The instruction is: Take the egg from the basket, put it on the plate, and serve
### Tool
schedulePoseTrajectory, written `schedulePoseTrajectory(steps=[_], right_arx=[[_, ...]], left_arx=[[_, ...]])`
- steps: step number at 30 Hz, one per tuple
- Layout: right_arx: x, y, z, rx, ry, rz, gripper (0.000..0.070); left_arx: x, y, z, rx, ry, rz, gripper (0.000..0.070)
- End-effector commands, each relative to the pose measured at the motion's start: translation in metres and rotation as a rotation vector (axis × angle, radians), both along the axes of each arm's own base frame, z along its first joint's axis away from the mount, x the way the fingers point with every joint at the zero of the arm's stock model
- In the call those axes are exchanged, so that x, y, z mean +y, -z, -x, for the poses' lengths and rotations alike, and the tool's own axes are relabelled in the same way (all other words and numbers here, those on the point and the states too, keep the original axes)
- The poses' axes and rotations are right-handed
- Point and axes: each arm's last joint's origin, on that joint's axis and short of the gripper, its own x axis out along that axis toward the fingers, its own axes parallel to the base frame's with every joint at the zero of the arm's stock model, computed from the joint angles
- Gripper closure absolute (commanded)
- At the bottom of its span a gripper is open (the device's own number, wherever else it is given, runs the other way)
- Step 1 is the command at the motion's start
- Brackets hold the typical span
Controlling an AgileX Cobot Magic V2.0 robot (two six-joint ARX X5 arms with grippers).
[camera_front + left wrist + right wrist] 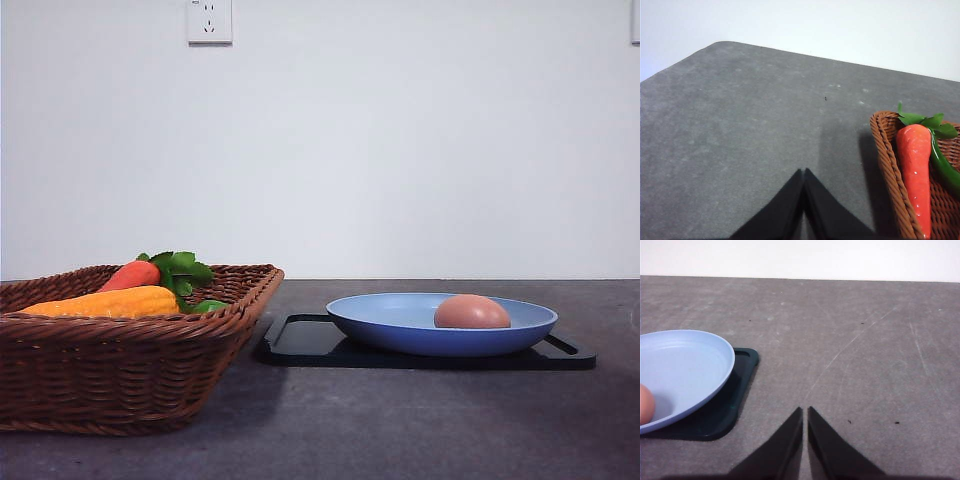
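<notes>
Egg (472, 312) sits in the plate (400, 325), right of centre, and the plate rests on the black tray (300, 340). Serving looks like what remains: grip the tray's edge and keep it level so nothing rolls. Left gripper (804, 172) and right gripper (805, 410) are both pinched together, empty. The basket (120, 370), at left, holds carrot (130, 275) and corn (100, 302)

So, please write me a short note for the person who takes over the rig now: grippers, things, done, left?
Left gripper: shut, empty, over bare table beside the basket.
Right gripper: shut, empty, over the table beside the black tray.
Egg lies in the blue plate, which sits on the tray. Carrot and corn are in the basket.
Done: egg transferred.
Left: serving, if the plate must go elsewhere.
</notes>
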Motion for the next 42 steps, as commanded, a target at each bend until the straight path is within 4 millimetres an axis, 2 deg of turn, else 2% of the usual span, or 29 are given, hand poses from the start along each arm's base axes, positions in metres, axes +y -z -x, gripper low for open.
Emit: schedulePoseTrajectory(steps=[1, 42], right_arx=[[-0.0001, 0.0006, -0.0003, -0.005, 0.004, -0.013, 0.0700], [-0.0001, 0.0007, -0.0003, -0.004, 0.004, -0.013, 0.0700]], left_arx=[[-0.0002, 0.0096, -0.0011, 0.032, 0.003, 0.000, 0.0700], [-0.0002, 0.0096, -0.0011, 0.032, 0.003, 0.000, 0.0700]])
